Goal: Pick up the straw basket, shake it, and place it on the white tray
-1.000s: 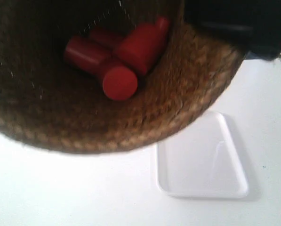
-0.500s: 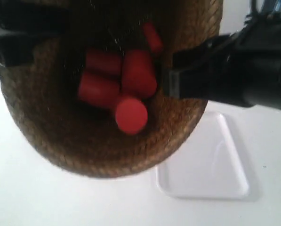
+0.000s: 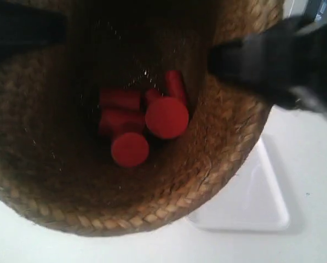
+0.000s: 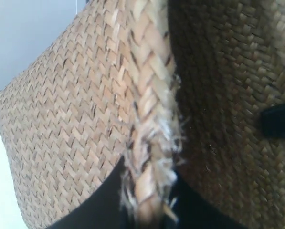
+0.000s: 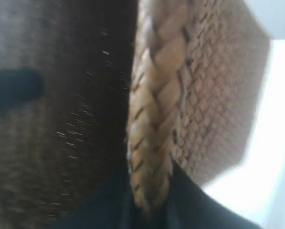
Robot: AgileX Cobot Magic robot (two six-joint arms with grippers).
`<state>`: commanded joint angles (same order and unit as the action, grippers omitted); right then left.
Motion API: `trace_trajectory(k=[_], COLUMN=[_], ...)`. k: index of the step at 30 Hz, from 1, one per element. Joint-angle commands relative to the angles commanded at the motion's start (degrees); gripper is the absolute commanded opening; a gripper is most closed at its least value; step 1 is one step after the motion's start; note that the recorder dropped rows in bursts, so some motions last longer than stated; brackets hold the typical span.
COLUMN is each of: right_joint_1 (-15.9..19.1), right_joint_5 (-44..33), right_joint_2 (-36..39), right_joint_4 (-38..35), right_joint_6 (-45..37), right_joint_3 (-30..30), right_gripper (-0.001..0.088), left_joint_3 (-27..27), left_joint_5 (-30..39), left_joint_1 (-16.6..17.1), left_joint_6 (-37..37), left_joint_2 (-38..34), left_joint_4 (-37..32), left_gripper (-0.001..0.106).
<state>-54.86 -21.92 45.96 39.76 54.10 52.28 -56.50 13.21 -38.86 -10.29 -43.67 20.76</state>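
Observation:
The straw basket point(image 3: 218, 164) hangs close under the exterior camera and fills most of that view, with several red cylinders point(image 3: 166, 116) loose in its dark bottom. My left gripper point(image 4: 149, 205) is shut on the basket's braided rim point(image 4: 149, 95), one finger inside and one outside. On the opposite side my right gripper point(image 5: 149, 198) is likewise shut on the braided rim point(image 5: 156, 95). The white tray point(image 3: 262, 203) lies on the table below, partly hidden behind the basket.
A white table point(image 3: 311, 164) spreads beneath the basket. The black arm at the exterior view's right point(image 3: 284, 60) and the arm at the exterior view's left point(image 3: 21, 27) reach to the basket's rim.
The basket has shifted and risen closer to the exterior camera, covering more of the tray. The red cylinders have tumbled into a new arrangement. Both grips on the rim hold.

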Motion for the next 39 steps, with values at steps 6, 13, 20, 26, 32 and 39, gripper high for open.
trace_trajectory(k=[6,13,20,26,32,39], right_joint_1=[0.86,1.09,-2.29,-0.13,-2.51,-1.76], right_joint_5=[-4.01,-0.77,4.43,-11.29,-6.64,-2.52], right_joint_2=[7.19,8.57,2.51,9.72,3.92,4.70], right_joint_4=[-1.09,12.61,-3.29,12.98,6.63,4.55], right_joint_6=[3.48,12.57,-2.70,12.81,6.86,7.56], right_joint_3=[1.14,-1.48,3.65,1.04,1.93,2.20], right_gripper=[0.0000,0.0000,0.0000,0.0000,0.0000,0.0000], left_joint_3=[-0.16,4.34,-3.22,2.74,-0.48,-3.95], left_joint_5=[3.42,-4.72,1.95,-0.44,1.38,3.01], left_joint_1=[-0.15,-1.13,-1.89,-0.20,-1.72,-1.86], left_joint_6=[4.83,1.86,2.39,11.58,7.08,9.37], left_joint_2=[-3.65,-2.69,1.00,-5.96,-3.71,-4.72], left_joint_4=[1.93,-2.37,-2.28,-7.45,-10.22,-8.19], left_gripper=[0.000,0.000,0.000,0.000,0.000,0.000])
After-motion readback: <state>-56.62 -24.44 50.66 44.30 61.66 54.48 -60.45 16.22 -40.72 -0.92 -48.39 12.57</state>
